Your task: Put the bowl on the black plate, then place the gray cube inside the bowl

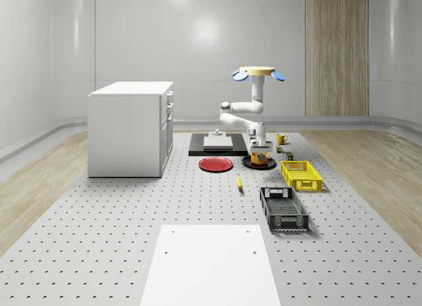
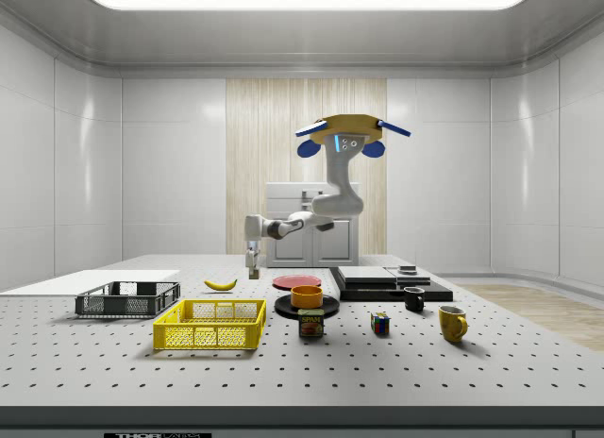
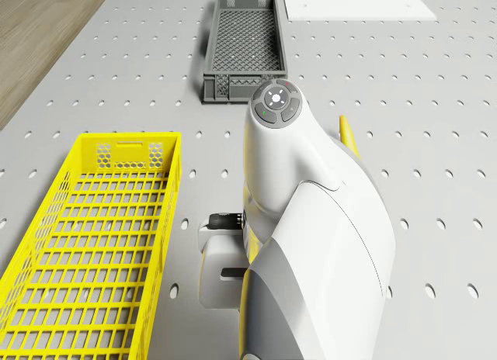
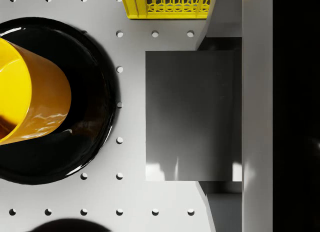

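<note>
bowl [image 1: 259,158] sits on the black plate [image 1: 246,163] in the whole-scene view, close to the gripper [image 1: 260,146], which hangs beside it from the arm [image 1: 241,115]. the drone [image 1: 257,73] hovers over the far part of the table [image 1: 99,227], above the plate. a red plate [image 1: 215,164] lies beside the black one, and a yellow crate [image 1: 301,175] and a dark crate [image 1: 283,208] sit nearer the camera.

from the side, the gripper [image 2: 253,261] hangs above the table with a small gray cube [image 2: 253,272] pinched at its tip, and the orange bowl [image 2: 306,296] on the black plate [image 2: 326,309] lies off toward that view's right. a banana [image 2: 221,284] rests below, close by.

from the drone, the arm [image 3: 311,244] reaches out over the table beside the yellow crate [image 3: 93,244].

at the wrist, the gray cube [image 4: 192,114] is clamped between the fingers [image 4: 225,17]; the bowl [image 4: 30,92] on the black plate [image 4: 95,117] lies just beside it.
</note>
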Robot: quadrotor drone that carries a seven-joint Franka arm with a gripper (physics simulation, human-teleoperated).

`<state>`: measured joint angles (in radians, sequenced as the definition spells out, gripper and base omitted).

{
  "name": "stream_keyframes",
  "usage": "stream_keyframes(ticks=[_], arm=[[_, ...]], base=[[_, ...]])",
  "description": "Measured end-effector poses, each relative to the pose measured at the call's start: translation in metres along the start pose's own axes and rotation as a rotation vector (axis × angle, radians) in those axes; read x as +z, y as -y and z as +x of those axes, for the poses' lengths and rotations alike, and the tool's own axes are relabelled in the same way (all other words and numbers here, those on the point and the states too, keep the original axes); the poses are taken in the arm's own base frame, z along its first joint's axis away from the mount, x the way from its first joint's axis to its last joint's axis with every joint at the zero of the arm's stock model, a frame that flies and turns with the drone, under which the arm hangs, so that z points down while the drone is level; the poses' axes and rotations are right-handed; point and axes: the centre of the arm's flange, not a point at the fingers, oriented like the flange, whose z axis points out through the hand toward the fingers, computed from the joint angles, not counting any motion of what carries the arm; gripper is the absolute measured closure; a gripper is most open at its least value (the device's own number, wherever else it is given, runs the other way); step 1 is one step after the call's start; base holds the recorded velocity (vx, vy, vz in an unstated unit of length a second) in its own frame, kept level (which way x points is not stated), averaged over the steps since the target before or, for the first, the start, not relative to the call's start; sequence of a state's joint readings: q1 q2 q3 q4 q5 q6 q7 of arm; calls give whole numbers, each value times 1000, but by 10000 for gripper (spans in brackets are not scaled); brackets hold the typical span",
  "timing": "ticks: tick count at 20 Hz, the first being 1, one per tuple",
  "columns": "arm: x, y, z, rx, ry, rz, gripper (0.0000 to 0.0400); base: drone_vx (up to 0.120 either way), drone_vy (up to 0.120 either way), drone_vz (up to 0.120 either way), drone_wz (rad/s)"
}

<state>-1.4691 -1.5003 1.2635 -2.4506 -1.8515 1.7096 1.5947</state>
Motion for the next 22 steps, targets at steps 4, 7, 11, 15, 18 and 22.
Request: stream_keyframes(ticks=[4,7,11,15,18,22], arm=[[0,0,0,0,0,0,149],[0,0,0,0,0,0,149],[0,0,0,0,0,0,149],[0,0,0,0,0,0,149],[0,0,0,0,0,0,149],[0,0,0,0,0,0,149]], base=[[-120,0,0,0],[-120,0,0,0],[-120,0,50,0],[-120,0,0,0],[-120,53,0,0],[-120,40,0,0]])
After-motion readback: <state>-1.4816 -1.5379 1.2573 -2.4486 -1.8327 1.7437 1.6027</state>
